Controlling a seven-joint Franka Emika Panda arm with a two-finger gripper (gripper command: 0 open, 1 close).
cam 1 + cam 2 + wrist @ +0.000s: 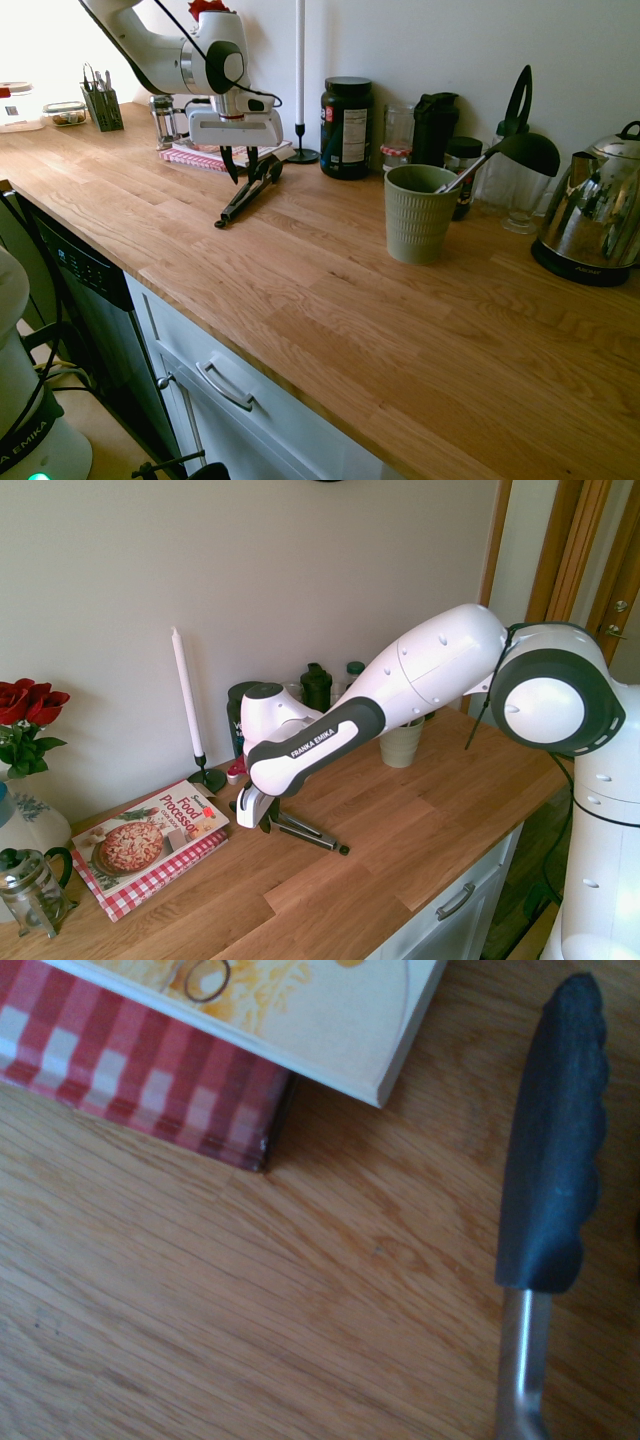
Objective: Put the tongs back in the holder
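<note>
The tongs [245, 198] lie flat on the wooden counter, black paddle tips toward the cookbook and joined end toward the counter's front; they also show as the tongs [305, 832]. One paddle tip of the tongs [550, 1190] fills the right of the wrist view. My gripper [241, 172] points straight down at the paddle end, fingers a small gap apart and low beside the tongs; I cannot tell whether they touch. The arm partly hides my gripper [262, 823] in the second exterior view. The sage-green ribbed holder [418, 215] stands upright further along the counter, with a black ladle [525, 150] leaning in it.
A cookbook [200, 155] on a red checked book lies just behind the gripper. A tall white candle [300, 80], a dark jar [346, 128] and bottles line the wall. A steel kettle [590, 225] stands beyond the holder, a dark cutlery caddy [103, 105] at the far end.
</note>
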